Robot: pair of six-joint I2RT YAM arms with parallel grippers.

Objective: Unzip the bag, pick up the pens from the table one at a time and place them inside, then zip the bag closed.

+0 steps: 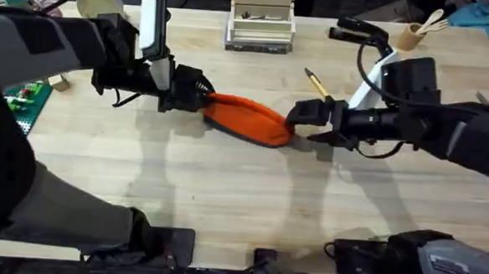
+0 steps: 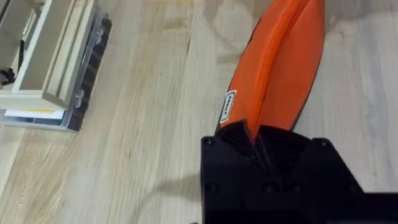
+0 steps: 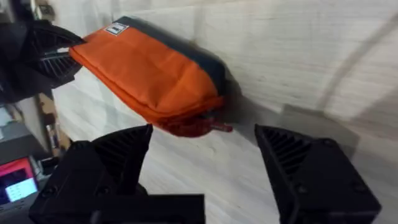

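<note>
The bag [image 1: 245,120] is held above the surface [image 1: 225,195], stretched between the two arms. The left gripper [image 2: 258,140] is clamped on the bag's far end, fabric pinched between its jaws. The right gripper [image 3: 202,146] hangs just short of the near end with its jaws wide apart, facing the red zipper pull [image 3: 214,127].

The pull sticks out from the bag's end but is small, so closing slightly off would likely catch cloth instead of the tab. If the left grip slips, the bag could slide along with the zipper rather than open.

The right wrist view shows the pull; the overhead view shows the pen [image 1: 317,83], just beyond the bag's right end.
</note>
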